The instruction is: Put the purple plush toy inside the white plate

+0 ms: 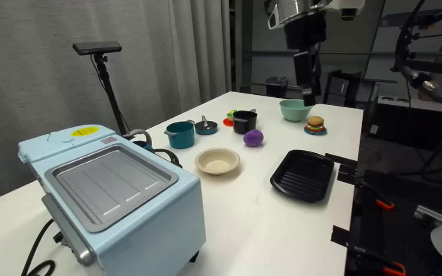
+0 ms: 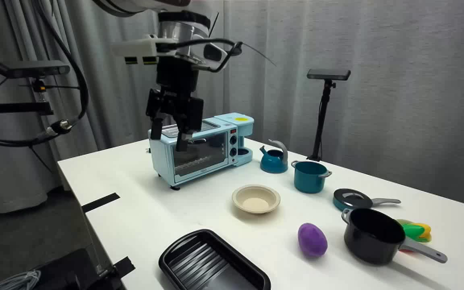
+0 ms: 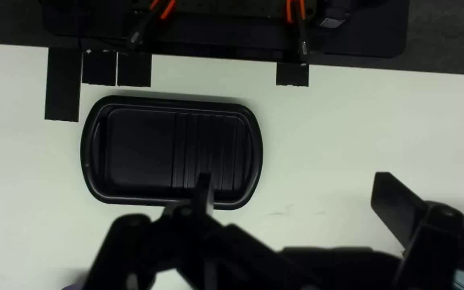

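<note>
Purple plush toy point(image 1: 253, 138), small and rounded, rests on a white desk point(image 1: 278, 234), outside the white plate point(image 1: 217, 165) and apart from it. Left to right in an exterior view, the scene begins at near left with a light blue toaster oven point(image 1: 163, 218), a grey metal tray point(image 1: 109, 184) on its top. Just beside it stands a teal kettle point(image 2: 273, 164) with a grey handle. Next come a teal pot point(image 1: 181, 137) and, a little farther away, a shallow pan point(image 1: 206, 129) with a black top. Nearer sits the white plate, round, cream-coloured and shallow, with a raised rim. Beyond, small red, green and yellow items point(image 1: 230, 116), hard to make out, lie just left of a black saucepan point(image 1: 244, 124). The purple plush toy is on the near side of that saucepan, to the right of the plate and farther away. At near right lies a black ridged tray point(image 1: 303, 176). At far right is a light green bowl point(image 1: 293, 111). The end effector point(image 2: 169, 141) hangs above the desk, its two fingers spread well apart, as the wrist view also shows. Rightmost, a burger-like toy point(image 1: 315, 122) sits on a blue saucer point(image 1: 316, 132).
</note>
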